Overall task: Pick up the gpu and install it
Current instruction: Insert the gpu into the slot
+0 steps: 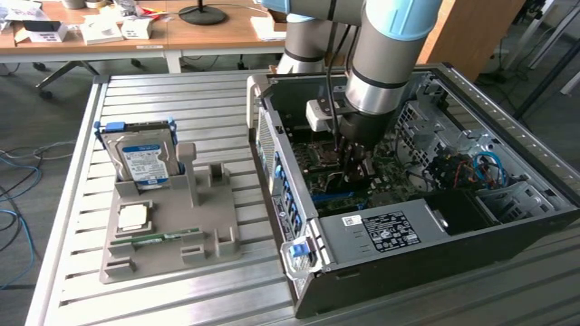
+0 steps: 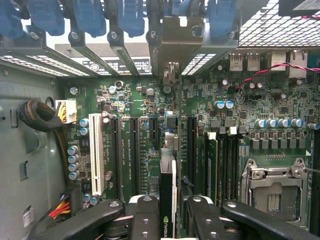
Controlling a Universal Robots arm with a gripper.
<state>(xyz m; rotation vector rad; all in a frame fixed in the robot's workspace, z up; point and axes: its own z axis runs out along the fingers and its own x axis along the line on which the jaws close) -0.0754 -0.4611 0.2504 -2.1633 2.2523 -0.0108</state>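
Clenched the gpu (image 2: 167, 197) edge-on between the fingers (image 2: 145, 220) of the gripper (image 2: 170, 209), inside the open computer case (image 1: 408, 272). Held the card upright over the motherboard (image 2: 145, 100), black expansion slots (image 2: 136, 150) just beside the fingers on either side; whether seated, unclear

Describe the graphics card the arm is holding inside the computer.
The gpu is a thin, dark card seen edge-on, with a small logo on the near edge and a pale metal bracket at the far end, among blue latches. It stands upright over the green motherboard, parallel to its long black slots. The gripper clasps it, a black finger on each side. Whether it is seated in a slot is unclear.
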